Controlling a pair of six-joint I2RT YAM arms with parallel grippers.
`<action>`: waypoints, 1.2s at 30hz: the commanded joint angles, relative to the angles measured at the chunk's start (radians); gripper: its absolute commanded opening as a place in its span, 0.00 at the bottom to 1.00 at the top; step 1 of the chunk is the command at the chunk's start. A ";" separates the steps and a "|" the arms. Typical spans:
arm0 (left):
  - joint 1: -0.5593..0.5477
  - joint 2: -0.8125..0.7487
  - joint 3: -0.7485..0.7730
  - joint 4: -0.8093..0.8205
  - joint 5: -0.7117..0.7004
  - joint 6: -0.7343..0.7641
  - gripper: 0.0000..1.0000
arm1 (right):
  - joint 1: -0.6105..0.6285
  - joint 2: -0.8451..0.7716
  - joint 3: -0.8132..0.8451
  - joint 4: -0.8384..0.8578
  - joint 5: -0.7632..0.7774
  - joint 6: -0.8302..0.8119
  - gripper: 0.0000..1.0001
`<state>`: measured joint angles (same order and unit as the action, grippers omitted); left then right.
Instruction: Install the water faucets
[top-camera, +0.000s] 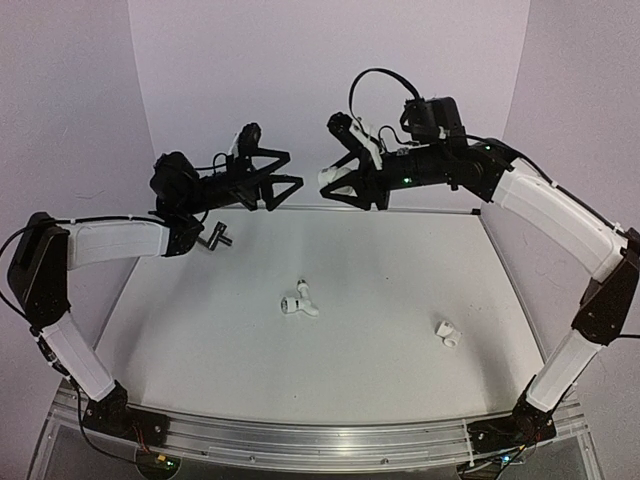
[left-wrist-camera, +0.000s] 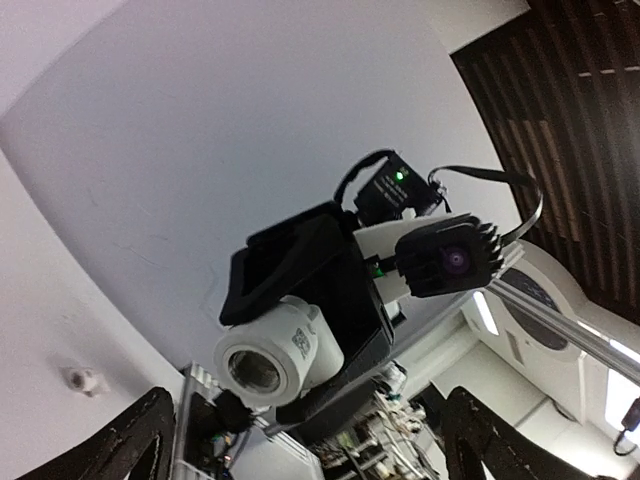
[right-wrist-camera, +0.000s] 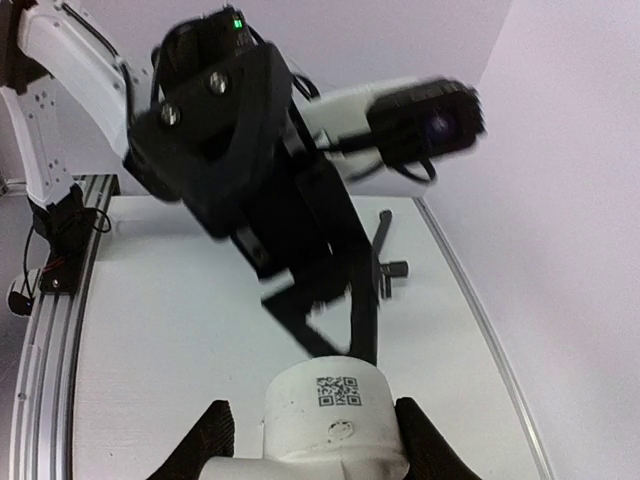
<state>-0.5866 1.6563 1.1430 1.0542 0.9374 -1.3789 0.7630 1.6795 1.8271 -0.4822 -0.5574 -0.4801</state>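
A white water faucet (top-camera: 298, 300) with a round knob and spout lies mid-table. A smaller white fitting (top-camera: 447, 333) lies to its right. My right gripper (top-camera: 352, 186) (right-wrist-camera: 310, 412) is raised over the far edge, shut on a white tubular fitting (top-camera: 333, 178) (right-wrist-camera: 335, 410) (left-wrist-camera: 275, 355) that bears a QR code. The fitting's open end faces my left gripper (top-camera: 288, 172) (left-wrist-camera: 308, 405). That gripper hovers just left of the fitting with its jaws wide apart, holding nothing. Its dark fingers (left-wrist-camera: 135, 440) frame the fitting without touching it.
A dark metal crank-shaped bar (top-camera: 215, 238) (right-wrist-camera: 385, 255) lies on the table at the back left, under the left arm. A raised metal rim (top-camera: 510, 290) runs along the table's right side. Pale walls close in the back and sides.
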 joint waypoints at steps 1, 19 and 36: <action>0.060 -0.158 0.042 -0.677 -0.247 0.520 1.00 | -0.079 -0.077 -0.109 -0.032 0.137 -0.049 0.23; 0.037 -0.153 0.045 -1.141 -0.822 0.759 1.00 | -0.139 0.131 -0.504 -0.119 0.520 -0.169 0.26; -0.012 0.030 0.144 -1.279 -0.869 0.647 1.00 | -0.138 0.308 -0.538 -0.042 0.541 -0.161 0.49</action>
<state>-0.5930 1.6821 1.2247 -0.2073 0.0892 -0.7157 0.6182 1.9644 1.2797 -0.5443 -0.0394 -0.6437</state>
